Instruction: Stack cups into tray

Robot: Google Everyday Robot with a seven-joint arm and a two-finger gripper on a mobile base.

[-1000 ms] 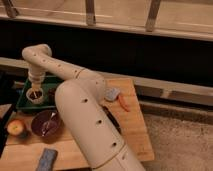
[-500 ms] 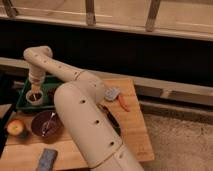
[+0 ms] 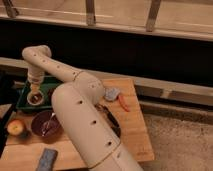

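Note:
A small pale cream cup (image 3: 35, 98) with a dark inside sits in the dark green tray (image 3: 50, 85) at the table's far left. My gripper (image 3: 35, 90) hangs straight down from the bent pale arm, right over that cup and at its rim. The arm's end is just above the cup's top edge. I cannot tell whether this is one cup or cups nested together. No other cup shows.
A dark purple bowl (image 3: 46, 124) with a utensil in it stands in front of the tray. An apple (image 3: 16, 128) lies to its left and a blue sponge (image 3: 47, 159) at the near edge. A grey-blue object (image 3: 111, 93) and an orange one (image 3: 123, 103) lie to the right. My arm covers the table's middle.
The end of the arm has come down a little over the cup in the tray. The cup has tipped a little towards the camera. Nothing else has moved.

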